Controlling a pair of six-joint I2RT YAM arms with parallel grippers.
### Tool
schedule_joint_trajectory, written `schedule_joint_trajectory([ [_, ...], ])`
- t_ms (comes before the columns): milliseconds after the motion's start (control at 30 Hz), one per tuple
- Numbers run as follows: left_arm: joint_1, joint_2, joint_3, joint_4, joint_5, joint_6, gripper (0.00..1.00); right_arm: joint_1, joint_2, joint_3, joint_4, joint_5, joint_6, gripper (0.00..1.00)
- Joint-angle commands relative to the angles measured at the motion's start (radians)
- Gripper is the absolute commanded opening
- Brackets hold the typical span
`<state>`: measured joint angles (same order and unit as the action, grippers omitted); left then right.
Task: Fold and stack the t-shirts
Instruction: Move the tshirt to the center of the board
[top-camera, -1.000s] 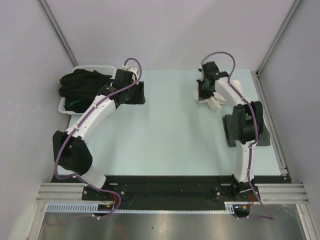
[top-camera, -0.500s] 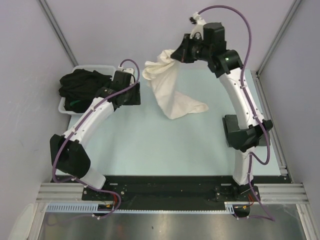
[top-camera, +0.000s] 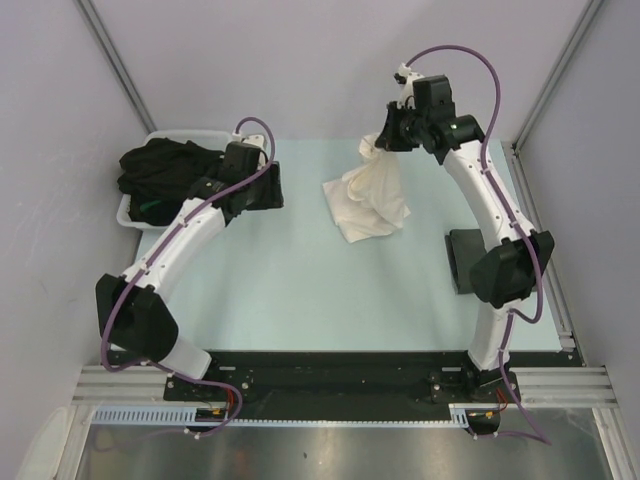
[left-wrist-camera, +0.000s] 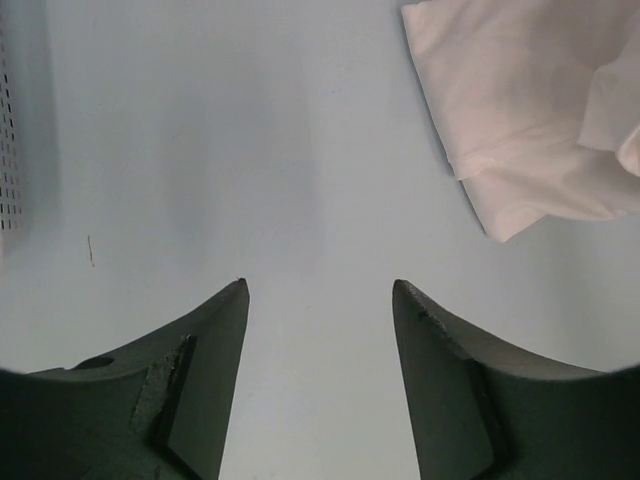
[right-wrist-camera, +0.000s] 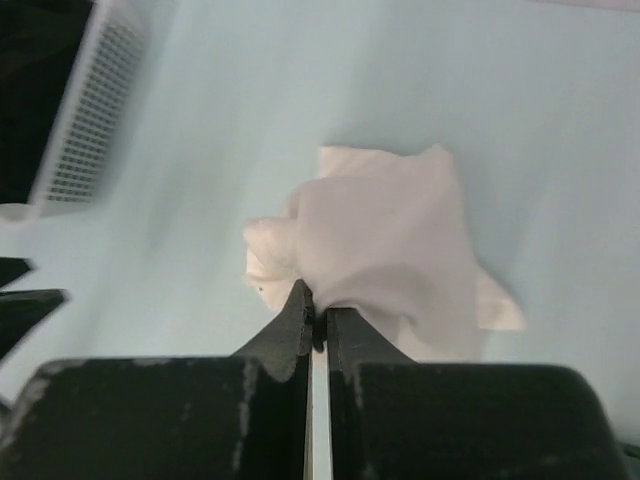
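Observation:
My right gripper (top-camera: 383, 140) is shut on the top of the cream-white t-shirt (top-camera: 368, 198) and holds it up; its lower part rests bunched on the table. In the right wrist view the cloth (right-wrist-camera: 385, 250) hangs from my closed fingertips (right-wrist-camera: 318, 312). No print shows. My left gripper (top-camera: 268, 190) is open and empty, well above the table left of the shirt; in the left wrist view (left-wrist-camera: 318, 290) the shirt's corner (left-wrist-camera: 530, 110) lies at the upper right. Dark t-shirts (top-camera: 160, 170) are heaped in the white tub (top-camera: 135, 215) at the far left.
The tub's perforated wall shows in the right wrist view (right-wrist-camera: 85, 130) and the left wrist view (left-wrist-camera: 10, 150). A folded dark t-shirt lies by the right arm. Frame posts stand at the table's back corners.
My right gripper lifted the cream shirt off the table high and leftward, then came down and back right, so the shirt now bunches on the table. The left gripper barely moved.

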<state>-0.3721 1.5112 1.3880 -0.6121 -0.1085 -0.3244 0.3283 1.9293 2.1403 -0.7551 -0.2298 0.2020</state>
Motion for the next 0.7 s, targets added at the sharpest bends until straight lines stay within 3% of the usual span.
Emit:
schedule_joint_trajectory([
  [0, -0.004, 0.01, 0.005, 0.028, 0.035, -0.025, 0.65, -0.035, -0.148, -0.114, 0.074, 0.326, -0.176, 0.0],
  [233, -0.004, 0.0, -0.004, 0.029, 0.039, -0.016, 0.66, -0.196, -0.243, -0.128, 0.105, 0.415, -0.184, 0.0],
  [300, -0.005, 0.003, -0.001, 0.031, 0.044, -0.015, 0.66, -0.209, -0.245, -0.047, 0.094, 0.368, -0.153, 0.0],
  [333, -0.005, 0.004, -0.003, 0.032, 0.047, -0.015, 0.66, -0.206, -0.243, -0.022, 0.096, 0.262, -0.138, 0.0],
  [433, -0.004, 0.007, -0.003, 0.037, 0.047, -0.015, 0.65, -0.102, -0.211, 0.087, 0.109, 0.111, -0.061, 0.0],
  [667, -0.005, -0.029, -0.026, 0.025, -0.132, 0.015, 0.66, 0.214, -0.013, 0.421, 0.045, -0.089, 0.069, 0.0],
])
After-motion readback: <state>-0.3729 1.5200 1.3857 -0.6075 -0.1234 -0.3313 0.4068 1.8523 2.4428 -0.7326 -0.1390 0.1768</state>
